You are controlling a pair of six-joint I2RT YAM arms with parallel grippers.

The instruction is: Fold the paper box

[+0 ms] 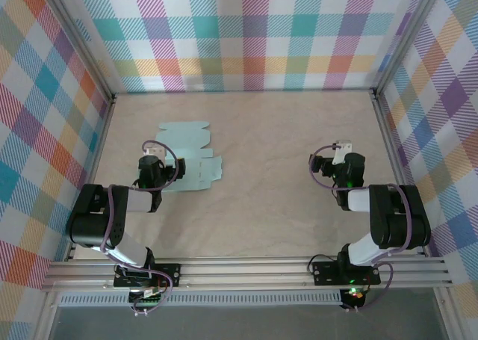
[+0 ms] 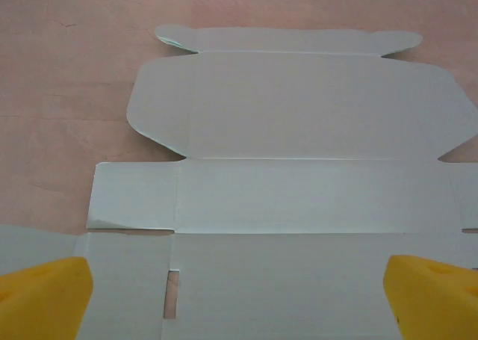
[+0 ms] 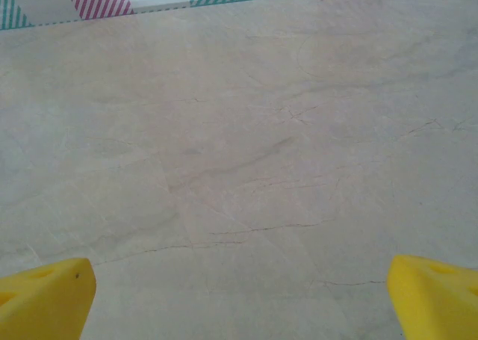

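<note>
The paper box [image 1: 188,155] is a flat, pale mint-blue die-cut sheet with scalloped tabs, lying on the table left of centre. In the left wrist view the paper box [image 2: 299,153] spreads out unfolded, creases and a small slot showing. My left gripper [image 1: 152,151] hovers over the sheet's near left part, open, its yellow fingertips [image 2: 45,295] wide apart with nothing between them. On the right side of the table my right gripper [image 1: 343,147] is open over bare tabletop, far from the sheet, its yellow fingertips [image 3: 45,299] spread.
The table surface [image 1: 284,168] is smooth beige with a marble-like veined pattern. Plaid-patterned walls [image 1: 254,34] close in the back and both sides. An aluminium rail [image 1: 246,273] carries the arm bases along the near edge.
</note>
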